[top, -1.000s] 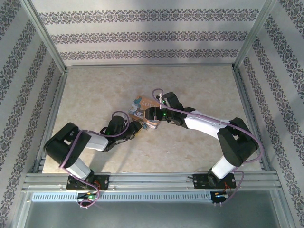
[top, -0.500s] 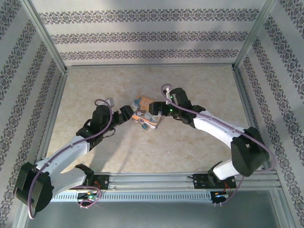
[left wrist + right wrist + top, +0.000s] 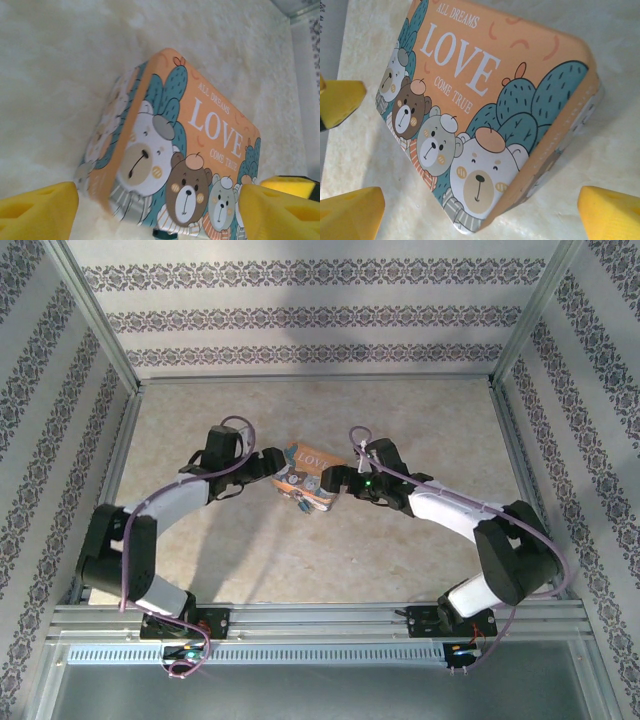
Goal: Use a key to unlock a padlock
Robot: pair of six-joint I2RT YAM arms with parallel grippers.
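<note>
Top external view: bear-print box (image 3: 310, 475) at middle of surface (image 3: 420, 420), lying between both arms. Left end effector (image 3: 270, 468) at box's left end, right end effector (image 3: 330, 480) at box's right end; contact cannot be told. Small blue-and-silver padlock (image 3: 300, 503) just beside box's near edge. Left wrist view: yellow left pads (image 3: 37, 210) spread wide, box lid between them, nothing clamped. Right wrist view: right pads (image 3: 350, 207) spread wide, box corner ahead, nothing clamped.

Box (image 3: 306, 460): middle of the tabletop (image 3: 430, 420), well clear of all edges. Left gripper (image 3: 268, 470) just beside its left end, right gripper (image 3: 328, 480) just beside its right end. Padlock (image 3: 301, 504): on the tabletop, against the box's near side.
</note>
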